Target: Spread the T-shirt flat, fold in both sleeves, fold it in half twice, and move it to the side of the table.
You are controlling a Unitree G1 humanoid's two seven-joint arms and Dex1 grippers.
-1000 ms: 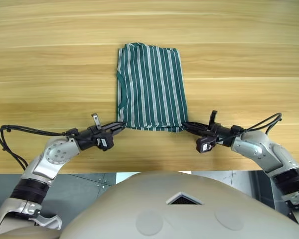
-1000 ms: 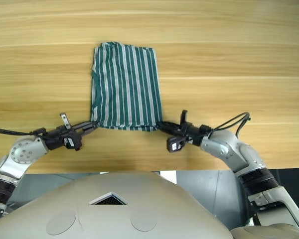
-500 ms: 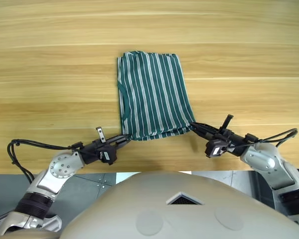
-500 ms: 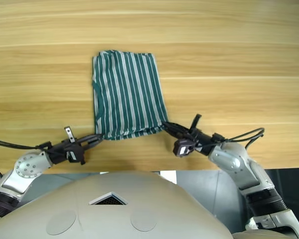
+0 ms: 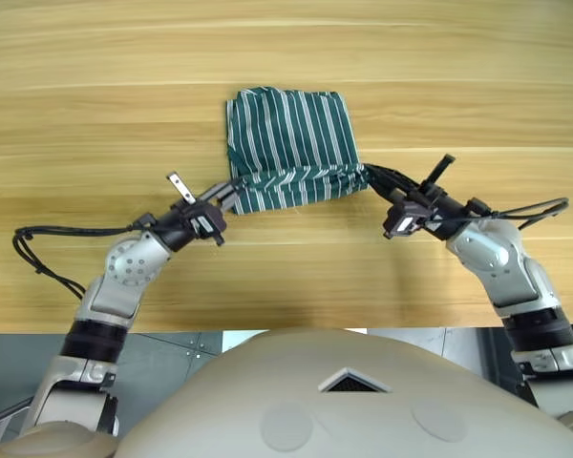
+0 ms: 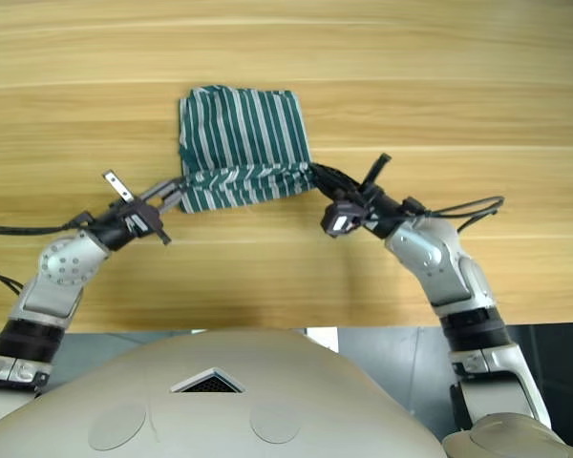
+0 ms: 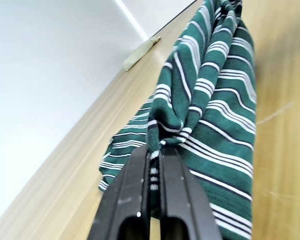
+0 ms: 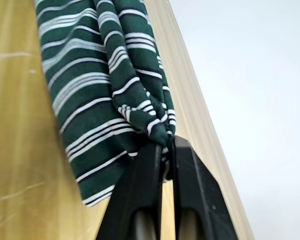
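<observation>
Left eye view: striped T-shirt (image 5: 286, 124) mid-fold on the tabletop (image 5: 86, 114), well back from the near edge. The left gripper (image 5: 233, 194) and right gripper (image 5: 368, 174) are each clamped shut on one near corner of the cloth. Over the last second both arms drew these corners slightly toward the near edge, then raised them and carried them toward the far edge. The near hem now hangs sagging above the cloth's middle. Judged stage: a half-fold, probably the first, is under way and not yet laid down. The shirt's long axis runs from near edge to far edge, while the lifted hem runs left to right and is turning over toward the far edge.
</observation>
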